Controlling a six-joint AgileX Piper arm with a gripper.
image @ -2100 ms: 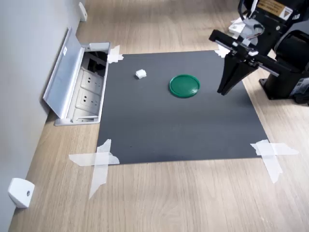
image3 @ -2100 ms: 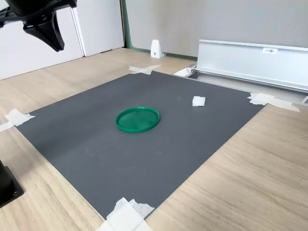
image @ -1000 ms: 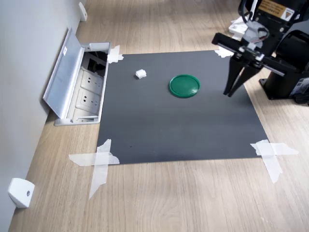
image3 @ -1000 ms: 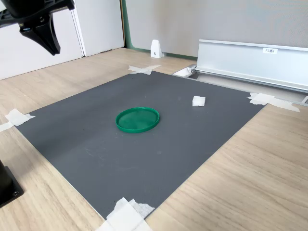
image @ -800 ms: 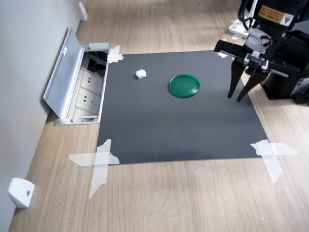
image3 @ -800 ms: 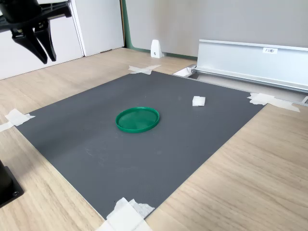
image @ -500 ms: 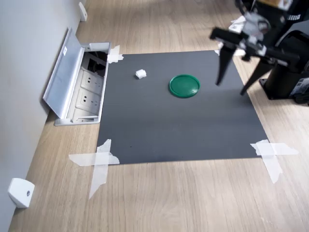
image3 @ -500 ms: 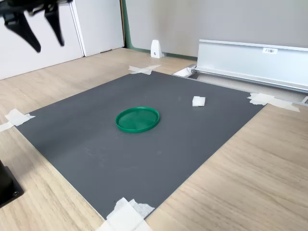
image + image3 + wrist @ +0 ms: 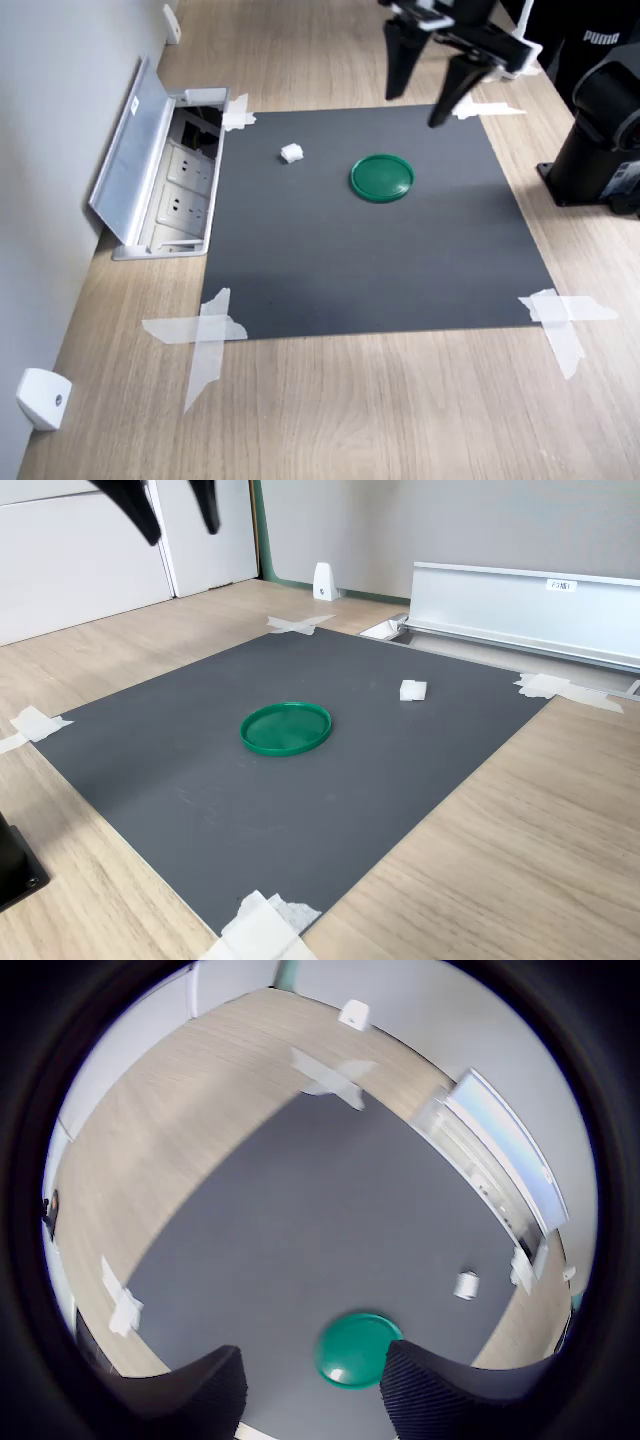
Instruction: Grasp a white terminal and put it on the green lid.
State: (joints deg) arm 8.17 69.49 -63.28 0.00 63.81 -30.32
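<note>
Above the mat's far edge, the gripper (image 9: 419,98) has swung leftward and higher, its jaws spread, holding nothing.

Black two-fingered gripper (image 9: 420,105): its upper body ran off the first exterior view's top edge; only two fingertips showed in the second exterior view.
Tiny white cubic plastic terminal (image 9: 466,1285): too small for detail in the wrist view.

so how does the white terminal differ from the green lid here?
The white terminal is a tiny blocky piece; the green lid is a much wider flat round disc. The terminal is white, the lid dark green with a raised rim. Both lie apart on the dark mat, untouched by the open gripper.
</note>
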